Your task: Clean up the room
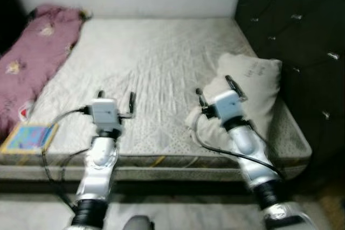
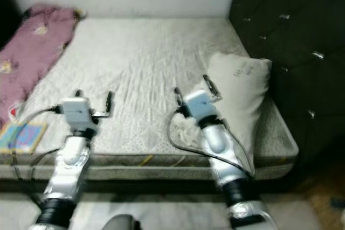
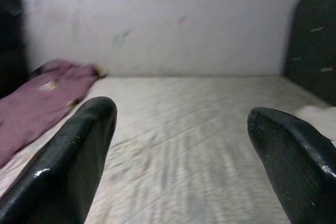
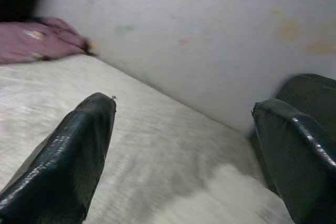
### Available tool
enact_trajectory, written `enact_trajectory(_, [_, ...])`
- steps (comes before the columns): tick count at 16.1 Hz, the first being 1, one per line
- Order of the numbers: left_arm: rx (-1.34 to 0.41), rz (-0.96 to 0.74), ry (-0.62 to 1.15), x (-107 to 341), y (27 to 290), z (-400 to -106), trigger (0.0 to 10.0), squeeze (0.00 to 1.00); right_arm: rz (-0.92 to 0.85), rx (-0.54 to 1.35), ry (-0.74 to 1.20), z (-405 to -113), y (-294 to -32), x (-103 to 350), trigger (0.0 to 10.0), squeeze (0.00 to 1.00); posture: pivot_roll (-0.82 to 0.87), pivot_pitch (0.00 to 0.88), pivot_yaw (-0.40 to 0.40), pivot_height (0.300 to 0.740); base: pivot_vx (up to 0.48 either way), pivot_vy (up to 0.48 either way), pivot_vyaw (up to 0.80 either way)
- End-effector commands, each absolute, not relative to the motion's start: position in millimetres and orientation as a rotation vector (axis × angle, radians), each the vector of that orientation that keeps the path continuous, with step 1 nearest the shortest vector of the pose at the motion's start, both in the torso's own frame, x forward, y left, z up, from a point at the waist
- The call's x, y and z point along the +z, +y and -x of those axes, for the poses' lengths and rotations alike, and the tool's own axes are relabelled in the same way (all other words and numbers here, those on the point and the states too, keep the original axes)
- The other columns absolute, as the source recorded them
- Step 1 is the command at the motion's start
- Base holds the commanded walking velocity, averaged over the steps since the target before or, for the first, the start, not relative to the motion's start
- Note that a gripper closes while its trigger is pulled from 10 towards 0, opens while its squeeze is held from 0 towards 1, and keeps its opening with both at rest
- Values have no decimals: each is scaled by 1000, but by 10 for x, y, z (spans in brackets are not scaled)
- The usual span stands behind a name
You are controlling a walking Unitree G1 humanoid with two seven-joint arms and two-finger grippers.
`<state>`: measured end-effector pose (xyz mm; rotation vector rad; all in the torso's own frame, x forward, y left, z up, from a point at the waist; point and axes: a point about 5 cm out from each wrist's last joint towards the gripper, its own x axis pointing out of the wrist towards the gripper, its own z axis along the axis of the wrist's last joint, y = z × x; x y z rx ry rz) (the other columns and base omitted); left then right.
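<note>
Facing the bed (image 1: pixel 151 63), robot is standing at its near edge. Pillow (image 1: pixel 250 92) is lying at the right, against the dark headboard (image 1: pixel 302 41); pink blanket (image 1: pixel 32 57) is bunched along the left edge, a book (image 1: pixel 29 136) sitting at the near left corner. Judging: approach step, nothing picked yet; next move is calling for a reach to the pillow. Right gripper (image 1: pixel 216 91) is hovering spread just before the pillow, holding nothing. Left gripper (image 1: pixel 115 100) is hovering spread over bare mattress, empty.
</note>
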<state>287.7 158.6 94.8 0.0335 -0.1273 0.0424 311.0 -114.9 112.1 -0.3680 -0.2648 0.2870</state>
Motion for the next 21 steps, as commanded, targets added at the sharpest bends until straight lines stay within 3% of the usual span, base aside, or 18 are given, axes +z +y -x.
enact_trajectory(1, [34,-34,-143,991,1565,-2899,10000,0,378,273,-278,-3128,-1193,1160,10000,0,35,0,9,740,330,0,0])
enact_trajectory(7, [47,-35,-132,974,1575,-2898,10000,0,384,275,-279,-3122,-1191,1154,10000,0,37,0,8,740,312,0,0])
enact_trajectory(12, [91,-61,-98,942,1600,-2906,10000,0,406,277,-286,-3126,-1188,1160,10000,0,40,0,6,740,0,0,0])
enact_trajectory(21, [90,-52,-91,942,1597,-2924,10000,0,406,277,-287,-3134,-1182,1160,10000,0,41,0,4,740,0,-343,404])
